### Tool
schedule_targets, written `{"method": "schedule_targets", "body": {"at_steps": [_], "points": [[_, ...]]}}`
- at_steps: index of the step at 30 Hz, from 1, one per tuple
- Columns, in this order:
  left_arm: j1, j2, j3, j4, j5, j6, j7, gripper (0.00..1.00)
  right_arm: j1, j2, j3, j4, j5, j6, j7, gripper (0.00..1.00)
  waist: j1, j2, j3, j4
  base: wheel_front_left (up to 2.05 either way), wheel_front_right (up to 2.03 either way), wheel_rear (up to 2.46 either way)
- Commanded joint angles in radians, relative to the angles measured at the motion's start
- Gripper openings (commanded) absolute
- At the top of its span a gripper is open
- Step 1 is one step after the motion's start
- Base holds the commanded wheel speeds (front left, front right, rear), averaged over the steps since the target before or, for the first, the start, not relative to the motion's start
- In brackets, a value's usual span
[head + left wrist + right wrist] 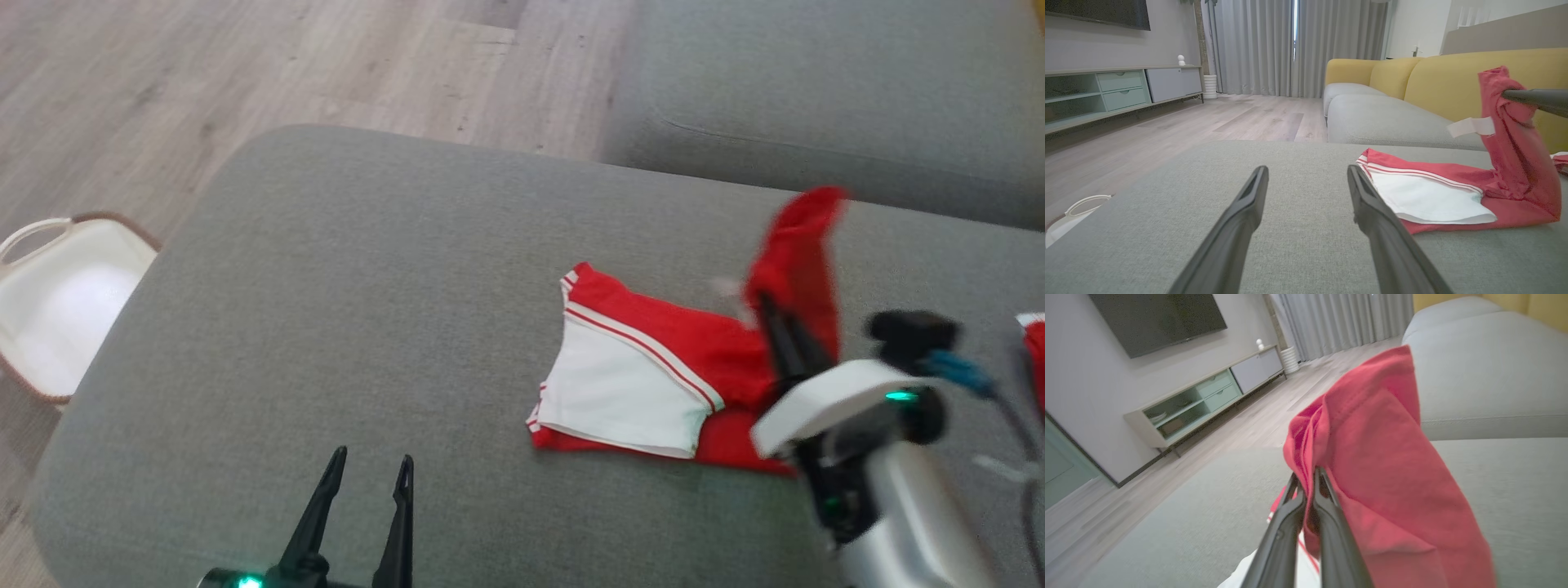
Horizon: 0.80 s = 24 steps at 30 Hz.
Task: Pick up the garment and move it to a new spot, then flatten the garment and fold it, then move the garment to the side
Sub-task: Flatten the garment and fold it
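Likely the fold: the right end effector [1306,475] pinches the garment [645,367] at its 3 o'clock edge, the rest lying on the cushion [367,286]. The left end effector [371,457] hangs spread at 6 o'clock. The next move calls for releasing the garment.

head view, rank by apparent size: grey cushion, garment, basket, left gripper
1. grey cushion, by far the largest
2. red and white garment
3. white basket, cut off by the frame edge
4. left gripper, thin fingers; it is nearest the camera, so its true size is unsure
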<state>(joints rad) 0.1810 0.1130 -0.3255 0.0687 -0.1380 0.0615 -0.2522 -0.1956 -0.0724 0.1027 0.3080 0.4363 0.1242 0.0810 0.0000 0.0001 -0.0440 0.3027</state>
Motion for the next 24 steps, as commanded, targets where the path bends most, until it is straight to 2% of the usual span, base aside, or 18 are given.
{"method": "schedule_targets", "body": {"at_steps": [1,6,10,11,12,16,19,22,24], "points": [[-0.056,-0.016,0.025,-0.020,0.013,-0.004,-0.010,1.00,-0.063,0.008,0.070,-0.010,0.004,0.007,-0.003,0.00,0.0000,-0.0001,-0.004,0.022,0.00,0.00,0.00],[-0.063,-0.021,0.023,-0.015,0.017,-0.009,-0.010,1.00,-0.072,0.021,0.211,0.070,0.081,0.007,-0.037,0.00,0.0000,-0.0001,-0.004,0.054,0.00,0.00,0.00],[-0.062,-0.023,0.024,-0.017,0.023,-0.010,-0.010,1.00,-0.101,0.022,0.332,0.143,0.175,0.007,-0.119,0.00,0.0000,-0.0001,-0.003,0.059,0.00,0.00,0.00],[-0.062,-0.024,0.024,-0.017,0.024,-0.011,-0.010,1.00,-0.109,0.022,0.361,0.164,0.203,0.007,-0.141,0.14,0.0000,-0.0001,-0.004,0.059,0.00,0.00,0.00],[-0.062,-0.025,0.023,-0.015,0.025,-0.012,-0.010,1.00,-0.118,0.022,0.385,0.190,0.223,0.007,-0.161,1.00,0.0000,-0.0001,-0.004,0.058,0.00,0.00,0.00],[-0.067,-0.031,0.026,-0.017,0.026,-0.010,-0.010,1.00,-0.159,0.022,0.429,0.266,0.276,0.007,-0.286,1.00,0.0000,-0.0001,-0.012,0.047,0.00,0.00,0.00],[-0.061,-0.034,0.032,-0.018,0.026,-0.003,-0.010,1.00,-0.173,0.022,0.439,0.288,0.290,0.007,-0.330,1.00,0.0000,-0.0001,-0.021,0.029,0.00,0.00,0.00],[-0.055,-0.036,0.036,-0.021,0.026,0.000,-0.010,1.00,-0.175,0.022,0.407,0.296,0.254,0.007,-0.340,1.00,0.0000,-0.0001,-0.027,0.015,0.00,0.00,0.00],[-0.050,-0.039,0.043,-0.027,0.023,0.006,-0.010,1.00,-0.158,0.022,0.336,0.258,0.185,0.007,-0.342,1.00,0.0000,-0.0001,-0.032,-0.001,0.00,0.00,0.00]]}}
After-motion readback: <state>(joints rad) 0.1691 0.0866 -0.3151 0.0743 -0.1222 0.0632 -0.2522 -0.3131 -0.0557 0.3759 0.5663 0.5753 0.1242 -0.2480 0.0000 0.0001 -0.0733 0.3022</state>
